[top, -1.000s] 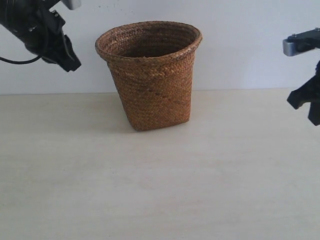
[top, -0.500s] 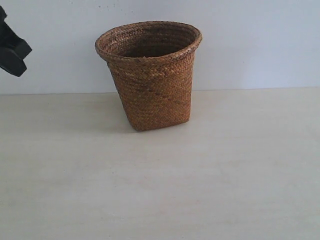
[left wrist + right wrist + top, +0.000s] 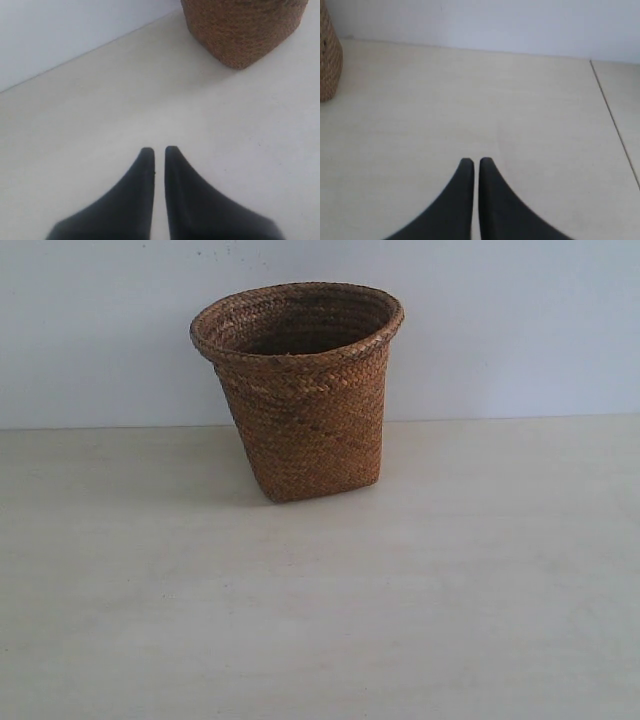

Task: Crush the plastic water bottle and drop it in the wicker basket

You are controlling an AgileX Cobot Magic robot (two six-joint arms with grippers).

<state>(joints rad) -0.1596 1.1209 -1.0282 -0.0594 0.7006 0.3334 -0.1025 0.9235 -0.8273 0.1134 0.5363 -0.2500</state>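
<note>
Left wrist view has the left tool [image 3: 159,148] together on nothing, the right tool [image 3: 476,160] likewise; the wicker basket [image 3: 240,30] ahead looks light and stiff, with no plastic water bottle showing.

A pale cream counter [image 3: 320,620] with a faint wood-like grain fills the lower part of the exterior view, matte and evenly lit. Behind it stands a plain wall [image 3: 500,330], off-white with a cool bluish cast. The counter runs right up to the wall and meets it in a straight, level line. High on the wall are a few tiny dark specks [image 3: 213,253]. The light is soft and diffuse, and close to the wall the counter carries only a faint, blurred shadow [image 3: 225,490]. In the right wrist view a thin dark seam [image 3: 615,125] runs from the wall across the counter, with the same pale surface on both sides.
</note>
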